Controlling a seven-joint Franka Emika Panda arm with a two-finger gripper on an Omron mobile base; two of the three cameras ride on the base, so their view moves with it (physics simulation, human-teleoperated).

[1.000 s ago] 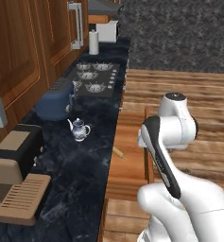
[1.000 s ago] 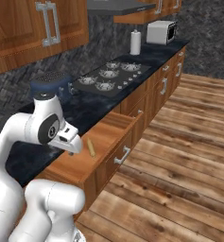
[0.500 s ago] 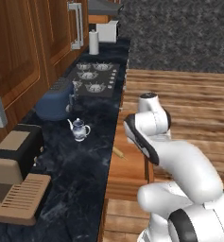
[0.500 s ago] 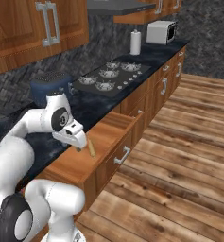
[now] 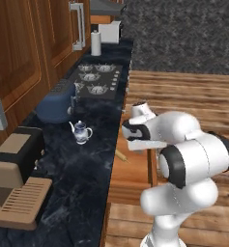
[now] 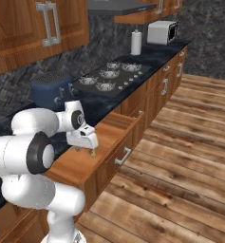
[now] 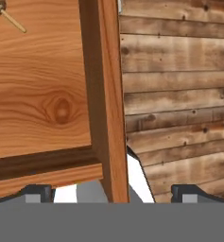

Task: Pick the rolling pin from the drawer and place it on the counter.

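The rolling pin (image 5: pixel 121 155) is a slim tan stick lying at the counter-side edge of the open drawer (image 5: pixel 133 174). From the right base view its end (image 6: pixel 91 153) peeks out under my hand, over the reddish drawer bottom (image 6: pixel 76 164). My gripper (image 6: pixel 87 144) hangs above the drawer's outer part, pointing down. In the hand view the gripper (image 7: pixel 113 193) is open, its fingertips (image 7: pixel 38 192) straddling the drawer's front wall (image 7: pixel 106 94), with the rolling pin (image 7: pixel 1 9) far off at the top left corner. The dark marbled counter (image 5: pixel 87 164) runs beside the drawer.
On the counter stand a small teapot (image 5: pixel 80 131), a blue toaster (image 5: pixel 55 103), a coffee machine (image 5: pixel 14 193) and a paper towel roll (image 5: pixel 95 43). The stove (image 6: pixel 111 76) lies beyond the drawer. Wooden floor (image 7: pixel 179 94) lies off the drawer's front.
The arm has swung round and folded, and the hand has come down lower over the drawer's outer part. The jaws stayed open; the rolling pin has not moved.
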